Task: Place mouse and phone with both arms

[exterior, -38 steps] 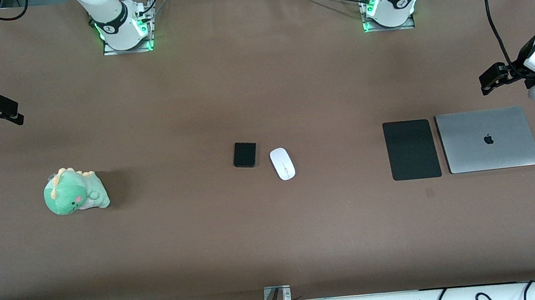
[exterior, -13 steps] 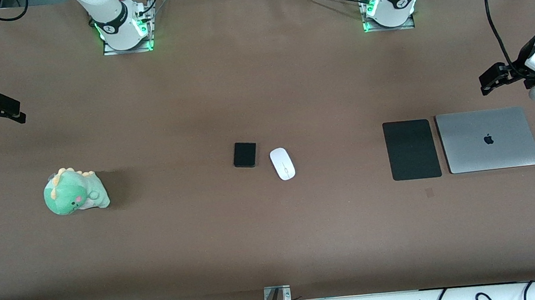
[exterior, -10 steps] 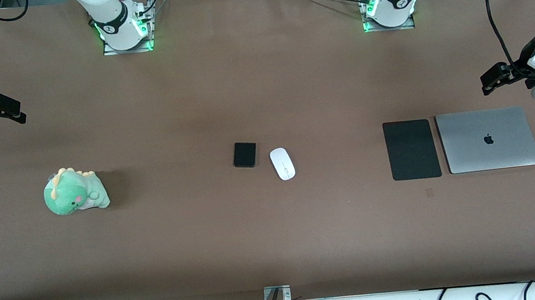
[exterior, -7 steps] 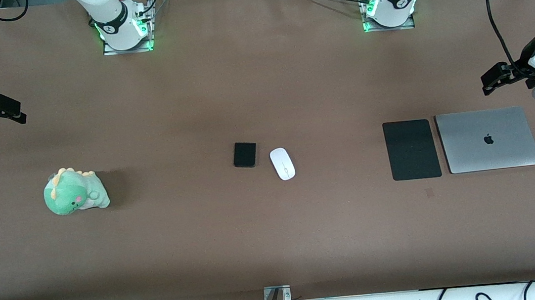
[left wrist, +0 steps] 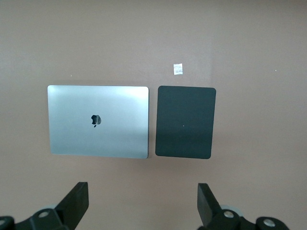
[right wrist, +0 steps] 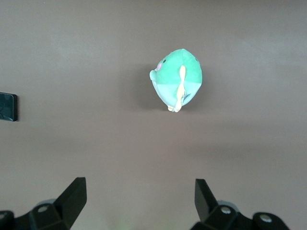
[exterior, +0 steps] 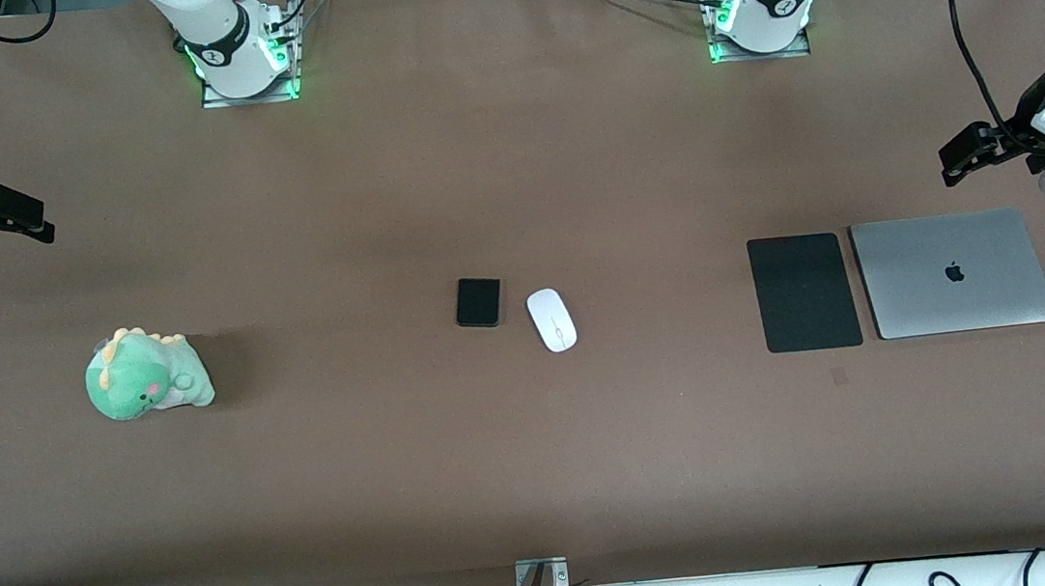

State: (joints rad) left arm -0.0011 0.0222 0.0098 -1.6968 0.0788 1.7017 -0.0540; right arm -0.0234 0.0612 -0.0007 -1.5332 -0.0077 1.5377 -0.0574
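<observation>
Left pincer (exterior: 955, 161) up in the air at the left arm's end of the desk (exterior: 541, 466), fingers (left wrist: 76, 201) spread wide, nothing between them. Just by it on the desk, a silver laptop (exterior: 955, 273) lying shut, and touching or almost touching its side, a big flat black pad (exterior: 804, 292). Right pincer (exterior: 24, 217) up in the air at the right arm's end of the desk, also spread wide, fingers (right wrist: 74, 194) with nothing between them. Near it and closer to the front camera, a green toy dinosaur (exterior: 145, 373) sitting on the desk. In the middle of the desk, well apart from both pincers, the small black phone (exterior: 478, 302) lying flat, and just beside it, toward the left arm's end, the white mouse (exterior: 551, 319). Not touching each other.
</observation>
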